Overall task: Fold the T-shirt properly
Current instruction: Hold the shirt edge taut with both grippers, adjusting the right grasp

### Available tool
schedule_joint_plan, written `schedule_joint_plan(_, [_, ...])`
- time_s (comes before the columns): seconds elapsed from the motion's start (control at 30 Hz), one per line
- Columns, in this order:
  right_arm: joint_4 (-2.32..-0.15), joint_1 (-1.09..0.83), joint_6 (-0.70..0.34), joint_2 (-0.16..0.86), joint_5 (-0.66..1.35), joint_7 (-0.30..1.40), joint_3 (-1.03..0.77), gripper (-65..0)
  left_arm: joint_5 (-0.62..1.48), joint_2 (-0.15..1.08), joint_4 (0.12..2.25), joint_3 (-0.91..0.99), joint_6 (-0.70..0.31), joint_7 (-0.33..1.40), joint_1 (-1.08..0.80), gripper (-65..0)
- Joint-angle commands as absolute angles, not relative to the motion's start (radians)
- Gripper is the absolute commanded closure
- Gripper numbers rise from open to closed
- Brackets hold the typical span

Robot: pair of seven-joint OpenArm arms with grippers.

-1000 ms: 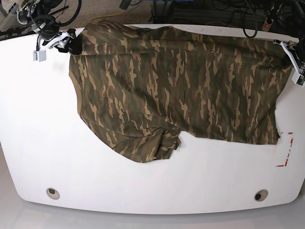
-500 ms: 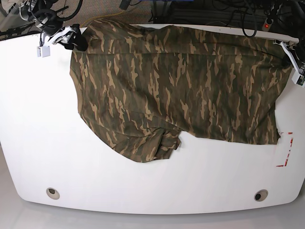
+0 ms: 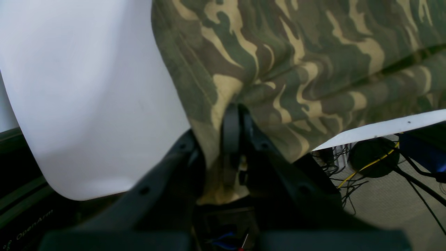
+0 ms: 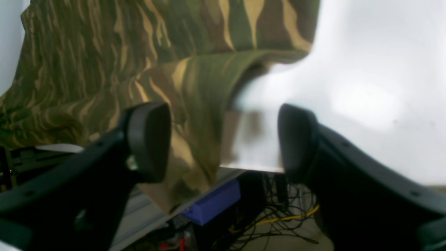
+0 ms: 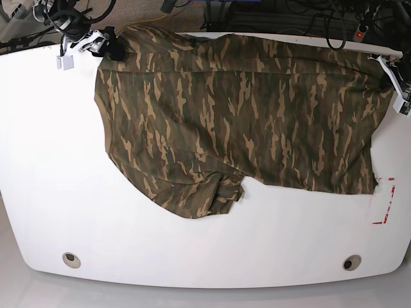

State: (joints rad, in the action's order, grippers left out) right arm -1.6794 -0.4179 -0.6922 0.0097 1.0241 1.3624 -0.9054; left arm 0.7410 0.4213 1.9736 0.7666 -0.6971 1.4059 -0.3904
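across the white tabletop (image 5: pixel 58 173): camouflage t-shirt (image 5: pixel 237 115) spread mostly flat, long axis running side to side along the far edge, one bunched sleeve or corner (image 5: pixel 221 192) folded toward the near side at lower centre.

at the far corner on the base view's right: left claw (image 3: pixel 232 139) clenched tight on a fold of the t-shirt's edge, cloth pinched between the dark fingers and hanging just over the tabletop rim. same claw seen small at the shirt's right end in the base view (image 5: pixel 397 86).

at the far corner on the base view's left: right claw (image 4: pixel 223 139) spread wide and grasping nothing, shirt corner draped over the tabletop edge directly ahead, between and just beyond the two pads (image 4: pixel 150 139). in the base view, this claw (image 5: pixel 103 46) just beside the shirt's far-left corner, touching or nearly so; cannot tell which.

judged from this: shirt not yet folded. next grasp likely falls to the right arm, nearer that loose corner, with cloth lying straight ahead of its open pads. risk: catching only a thin edge that slips off the rim.
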Motion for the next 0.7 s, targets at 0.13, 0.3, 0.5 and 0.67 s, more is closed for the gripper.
schedule_joint_plan(0.13, [-1.676, -0.389, -0.698, 0.012, 1.036, 1.345, -0.871, -29.3, 0.748, 0.438, 1.986, 0.774, -0.698, 1.396, -0.387, 0.0])
schedule_joint_plan(0.3, [-1.662, -0.375, -0.698, 0.013, 1.021, 1.342, -0.872, -14.9, 0.746, 0.438, 1.986, 0.751, -0.698, 1.396, -0.386, 0.0])
schedule_joint_plan(0.5, [-1.67, -0.381, -0.698, 0.016, 0.984, 1.32, -0.878, 0.0, 0.746, 0.437, 1.986, 0.719, -0.698, 1.396, -0.386, 0.0])
schedule_joint_plan(0.67, [-1.748, -0.412, -0.698, 0.019, 0.98, 1.28, -0.877, 0.0, 0.748, 0.435, 1.986, 0.664, -0.698, 1.396, -0.387, 0.0])
